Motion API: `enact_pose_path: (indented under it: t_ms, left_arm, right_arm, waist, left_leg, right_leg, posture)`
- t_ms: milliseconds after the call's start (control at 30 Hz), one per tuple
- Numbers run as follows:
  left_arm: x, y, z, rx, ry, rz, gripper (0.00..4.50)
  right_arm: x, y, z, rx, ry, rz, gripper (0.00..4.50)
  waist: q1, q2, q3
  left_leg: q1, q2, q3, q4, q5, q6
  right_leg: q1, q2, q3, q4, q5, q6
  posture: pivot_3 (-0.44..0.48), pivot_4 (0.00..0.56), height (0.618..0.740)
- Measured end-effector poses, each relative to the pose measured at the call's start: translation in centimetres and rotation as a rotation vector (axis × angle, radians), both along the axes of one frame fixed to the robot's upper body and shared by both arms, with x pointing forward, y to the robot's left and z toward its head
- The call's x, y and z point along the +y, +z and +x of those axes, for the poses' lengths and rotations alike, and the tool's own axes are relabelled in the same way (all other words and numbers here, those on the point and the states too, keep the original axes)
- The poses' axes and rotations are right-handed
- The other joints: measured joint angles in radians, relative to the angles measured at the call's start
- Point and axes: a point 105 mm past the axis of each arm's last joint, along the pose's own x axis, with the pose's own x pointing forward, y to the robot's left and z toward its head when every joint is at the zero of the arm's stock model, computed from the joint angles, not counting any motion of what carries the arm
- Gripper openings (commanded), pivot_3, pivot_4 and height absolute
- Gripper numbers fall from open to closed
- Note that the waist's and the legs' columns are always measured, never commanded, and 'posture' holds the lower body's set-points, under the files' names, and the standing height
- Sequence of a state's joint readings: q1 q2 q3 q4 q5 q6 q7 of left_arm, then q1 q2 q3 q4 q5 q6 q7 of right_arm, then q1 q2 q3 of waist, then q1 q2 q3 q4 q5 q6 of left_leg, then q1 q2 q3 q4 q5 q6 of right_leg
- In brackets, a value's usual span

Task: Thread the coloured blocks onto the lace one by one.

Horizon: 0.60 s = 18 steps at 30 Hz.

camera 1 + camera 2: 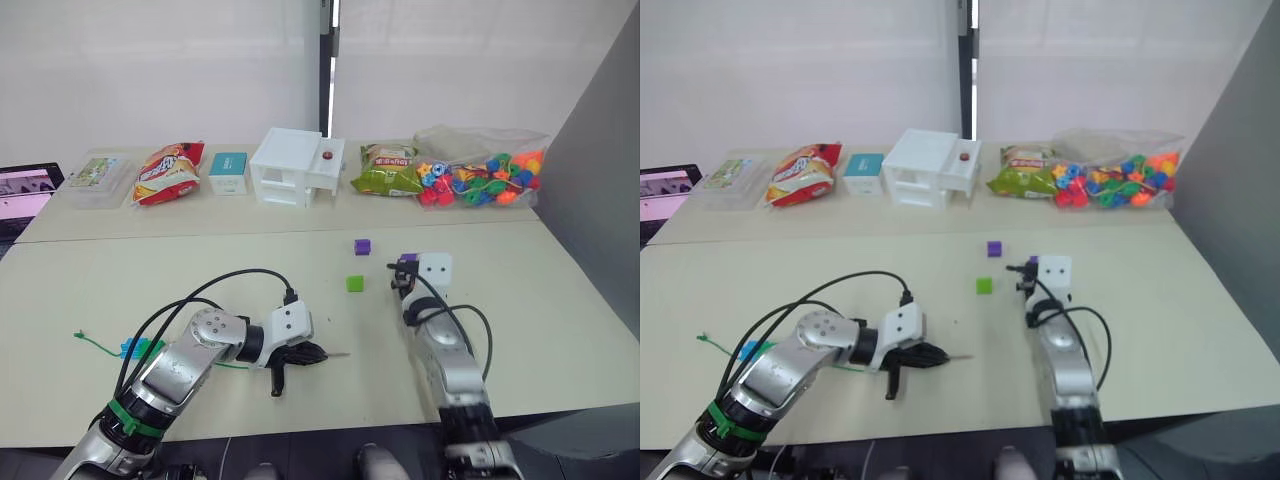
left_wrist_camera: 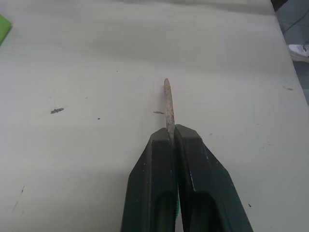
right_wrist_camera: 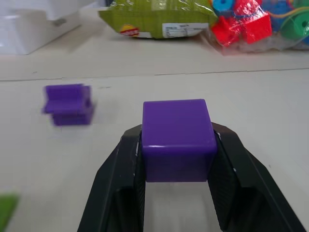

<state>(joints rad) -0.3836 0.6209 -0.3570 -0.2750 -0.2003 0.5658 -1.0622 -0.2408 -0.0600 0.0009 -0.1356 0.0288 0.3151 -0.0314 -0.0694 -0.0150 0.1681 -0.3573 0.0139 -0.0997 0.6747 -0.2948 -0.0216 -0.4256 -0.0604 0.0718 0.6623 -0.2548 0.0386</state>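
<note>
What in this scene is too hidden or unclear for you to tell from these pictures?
- The hole in the purple block: the right gripper clamps its sides in the right wrist view, and only plain faces show.
- The lace behind its grey tip: the shut left gripper covers it in the left wrist view.
- The blue block: partly behind the left arm in the left eye view.
- The second purple block: blurred in the right wrist view.
</note>
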Motion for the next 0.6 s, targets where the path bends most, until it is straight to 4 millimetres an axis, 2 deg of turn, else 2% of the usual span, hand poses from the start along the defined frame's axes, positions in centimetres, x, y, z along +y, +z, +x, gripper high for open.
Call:
enact_pose_path:
  t_ms: [133, 267, 400, 600]
  left_arm:
    - [0.1, -0.2, -0.1, 0.011, -0.003, 0.000, 0.00]
    - [0.0, -0.1, -0.1, 0.012, -0.009, -0.002, 0.00]
    - [0.0, 0.0, -0.1, 0.013, -0.015, -0.001, 0.00]
    - [0.0, 0.1, -0.1, 0.012, -0.025, 0.002, 0.00]
  right_arm:
    - [2.1, -0.1, -5.3, 0.062, 0.072, -0.006, 1.17]
    - [3.2, -0.8, -7.8, 0.125, 0.116, -0.007, 1.17]
    - [3.7, -3.4, -10.0, 0.247, 0.138, -0.022, 1.17]
    - [4.0, -4.1, -11.0, 0.299, 0.145, -0.015, 1.17]
  waist:
    - [0.007, 0.000, 0.000]
    - [0.009, 0.000, 0.000]
    - [0.015, 0.000, 0.000]
    - [0.022, 0.000, 0.000]
  left_leg:
    - [0.001, 0.000, 0.000, 0.000, 0.000, 0.000]
    - [0.002, 0.001, 0.000, 0.000, 0.000, 0.000]
    - [0.001, 0.000, 0.001, 0.001, 0.000, 0.000]
    - [0.001, 0.001, 0.001, 0.000, 0.000, 0.000]
  right_leg:
    - [0.001, 0.000, 0.000, -0.001, 0.000, 0.000]
    - [0.004, 0.001, -0.001, -0.005, 0.000, 0.001]
    - [0.004, 0.001, -0.001, -0.006, -0.001, 0.001]
    - [0.004, 0.001, -0.001, -0.006, -0.001, 0.001]
  posture:
    - [0.000, 0.150, 0.740]
    - [0.000, 0.150, 0.740]
    - [0.000, 0.150, 0.740]
    - [0.000, 0.150, 0.740]
